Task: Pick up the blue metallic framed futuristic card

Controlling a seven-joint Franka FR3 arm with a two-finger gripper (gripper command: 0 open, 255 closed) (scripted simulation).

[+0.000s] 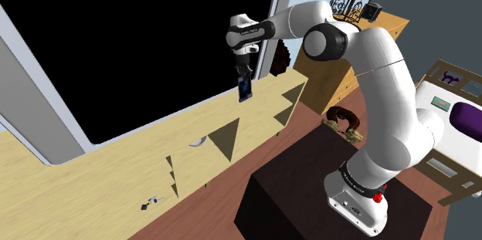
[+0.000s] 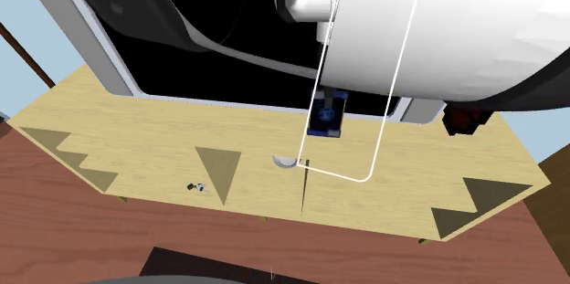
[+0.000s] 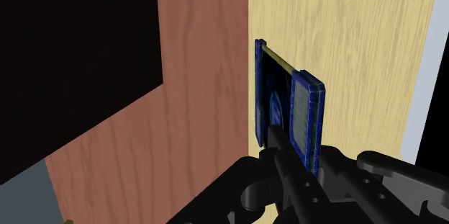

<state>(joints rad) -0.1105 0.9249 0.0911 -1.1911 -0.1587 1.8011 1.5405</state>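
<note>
1. Closest thing in the wrist view is the black gripper (image 3: pixel 284 152). Its fingers are clamped onto the bottom end of the card (image 3: pixel 288 107), so it's a proper grasp with the card pinched between them.
2. About the card itself: it has a glossy deep-blue frame that catches the light like metal. The face inside is darker blue with a curved pattern and a pale greyish panel. A thin yellowish strip runs along the far edge. From here you see it at an angle, sticking straight out from the fingers.
3. In the shoulder view the card (image 1: pixel 245 86) hangs from the gripper (image 1: pixel 244 69), a little tilted. It's in front of the lower edge of the big pale-framed screen (image 1: pixel 139 53) and looks to be up off the light wood table (image 1: pixel 93 192).
4. The second exterior view has the white arm (image 2: pixel 438 26) hogging the upper right, and the card (image 2: pixel 326 113) peeks out underneath it. A small grey half-disc (image 2: pixel 285 160) lies on the table (image 2: pixel 137 118) just in front of the card, not touching it.
5. Other bits: a tiny item (image 1: pixel 151 202) sits near the table's front edge, well away from the card. There's also a dark red object (image 1: pixel 280 57) at the far end of the table, and the dark stand (image 1: pixel 309 192) on the reddish wood floor (image 3: pixel 201 78).
</note>
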